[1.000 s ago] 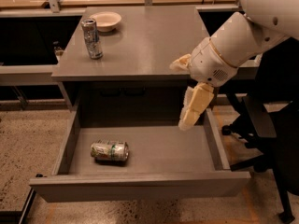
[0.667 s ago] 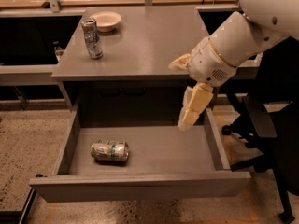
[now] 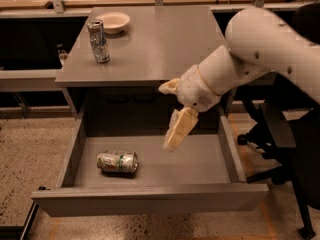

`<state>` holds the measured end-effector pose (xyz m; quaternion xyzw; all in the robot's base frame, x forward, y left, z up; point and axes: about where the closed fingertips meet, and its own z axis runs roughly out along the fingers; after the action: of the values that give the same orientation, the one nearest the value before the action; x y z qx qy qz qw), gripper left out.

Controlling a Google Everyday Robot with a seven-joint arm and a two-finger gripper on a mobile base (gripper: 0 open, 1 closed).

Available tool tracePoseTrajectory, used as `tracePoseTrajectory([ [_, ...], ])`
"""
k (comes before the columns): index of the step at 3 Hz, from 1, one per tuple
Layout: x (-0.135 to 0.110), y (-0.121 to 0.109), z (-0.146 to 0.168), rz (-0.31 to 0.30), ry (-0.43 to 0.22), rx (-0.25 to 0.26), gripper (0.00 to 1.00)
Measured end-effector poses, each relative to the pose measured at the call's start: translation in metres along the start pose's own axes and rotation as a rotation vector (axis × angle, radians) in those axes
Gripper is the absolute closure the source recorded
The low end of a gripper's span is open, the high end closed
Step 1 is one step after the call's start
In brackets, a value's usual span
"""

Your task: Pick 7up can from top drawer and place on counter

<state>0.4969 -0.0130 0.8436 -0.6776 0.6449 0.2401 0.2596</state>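
The 7up can, silvery-white with green markings, lies on its side on the floor of the open top drawer, towards the left. My gripper hangs over the middle of the drawer, to the right of the can and above it, apart from it. Its cream fingers are spread and hold nothing. The grey counter is the cabinet top behind the drawer.
A tall slim silver-and-blue can stands at the counter's left side, with a pale bowl behind it. A dark office chair stands right of the drawer. My white arm reaches in from the upper right.
My gripper has moved left and slightly down, further over the drawer and nearer the can. The can and drawer have not moved.
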Motion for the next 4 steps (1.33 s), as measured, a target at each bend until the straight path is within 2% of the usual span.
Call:
tracePoseTrajectory([
  [1,0.004,-0.008,0.051,0.020,-0.049,-0.053,0.00],
  [3,0.025,-0.025,0.134,0.129,-0.097,-0.049,0.00],
  [4,0.026,-0.029,0.137,0.134,-0.102,-0.035,0.00],
])
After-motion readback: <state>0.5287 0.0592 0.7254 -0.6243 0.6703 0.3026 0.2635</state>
